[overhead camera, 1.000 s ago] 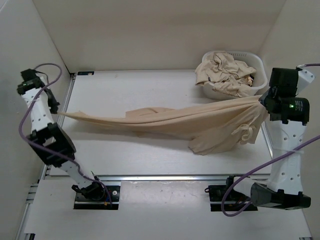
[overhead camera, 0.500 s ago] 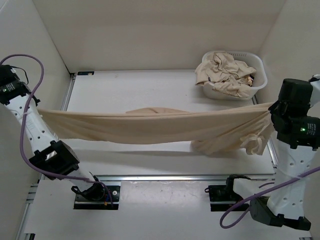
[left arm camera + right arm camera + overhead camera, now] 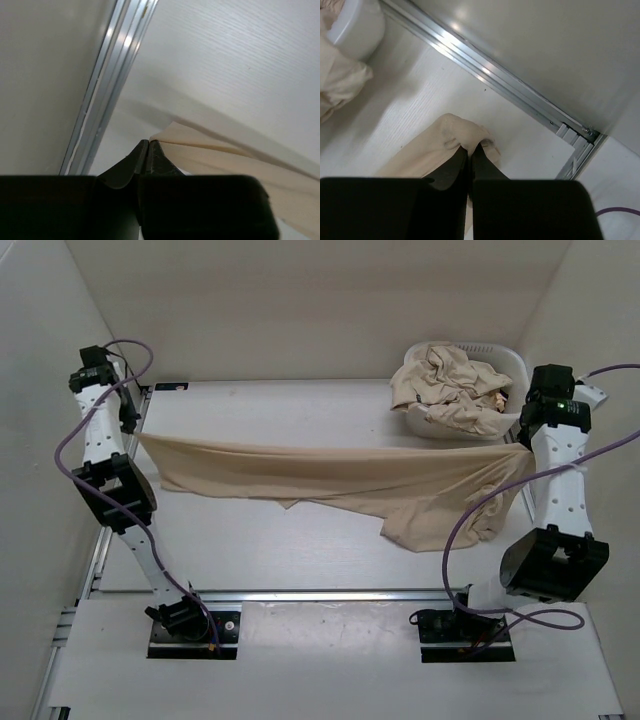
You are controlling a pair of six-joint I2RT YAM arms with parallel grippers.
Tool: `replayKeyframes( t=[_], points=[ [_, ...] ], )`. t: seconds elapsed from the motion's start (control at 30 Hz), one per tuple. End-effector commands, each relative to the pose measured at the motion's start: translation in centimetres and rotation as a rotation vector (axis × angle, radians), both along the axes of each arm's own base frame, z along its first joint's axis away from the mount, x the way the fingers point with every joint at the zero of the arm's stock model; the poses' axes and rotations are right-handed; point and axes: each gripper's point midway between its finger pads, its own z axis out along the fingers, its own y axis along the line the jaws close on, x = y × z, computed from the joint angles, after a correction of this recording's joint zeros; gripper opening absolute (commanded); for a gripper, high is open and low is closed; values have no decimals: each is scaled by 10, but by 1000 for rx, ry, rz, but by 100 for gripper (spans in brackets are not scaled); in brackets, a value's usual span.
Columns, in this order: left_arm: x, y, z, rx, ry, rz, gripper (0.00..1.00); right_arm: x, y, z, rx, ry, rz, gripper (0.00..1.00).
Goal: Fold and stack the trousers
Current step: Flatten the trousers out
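A pair of beige-tan trousers (image 3: 330, 480) is stretched across the worktop (image 3: 260, 550) from its left edge to its right edge, held up at both ends. The left gripper (image 3: 135, 435) sits at the left edge, toward the far-left corner; in the left wrist view its fingers (image 3: 142, 157) are pressed together with a thin corner of the trousers (image 3: 210, 155) pinched between the tips. The right gripper (image 3: 522, 445) is at the right edge, just in front of the laundry basket; in the right wrist view its fingers (image 3: 457, 165) are likewise closed tight on a bunched fold of the same cloth (image 3: 445, 137). Between the two grips the top edge of the fabric runs nearly straight, while the lower part sags; toward the right side a wide flap hangs down and rests on the worktop, near the right edge and about midway between far and near sides. The white plastic laundry basket (image 3: 515, 365) stands in the far-right corner, filled with more crumpled beige-tan trousers (image 3: 450, 390) heaped above its rim. A purple cable (image 3: 470, 530) loops down along the right arm (image 3: 555, 510)
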Motion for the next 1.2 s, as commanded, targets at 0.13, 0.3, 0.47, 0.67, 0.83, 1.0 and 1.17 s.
replayKeyframes(
  t=[0.13,0.3,0.47,0.67,0.83,1.0,1.17],
  points=[
    [56,-3,12,75,-119,-36,14,16,-46,-22,-4,-6,-142,0],
    [66,-17,41,90,-199,-70,14,16,-45,-11,15,-39,-143,0],
    [18,-17,53,78,-182,-43,14,-25,-22,-11,71,-39,-125,0],
    [-60,-19,69,21,-204,-4,14,2,98,-59,279,-180,268,0],
    [-86,-34,113,37,-309,-22,14,68,216,-66,187,-19,632,0],
    [-105,-48,165,80,-426,-42,14,122,301,-101,101,135,848,0],
    [-117,-53,177,91,-448,-44,14,131,348,-167,87,270,935,0]
  ],
)
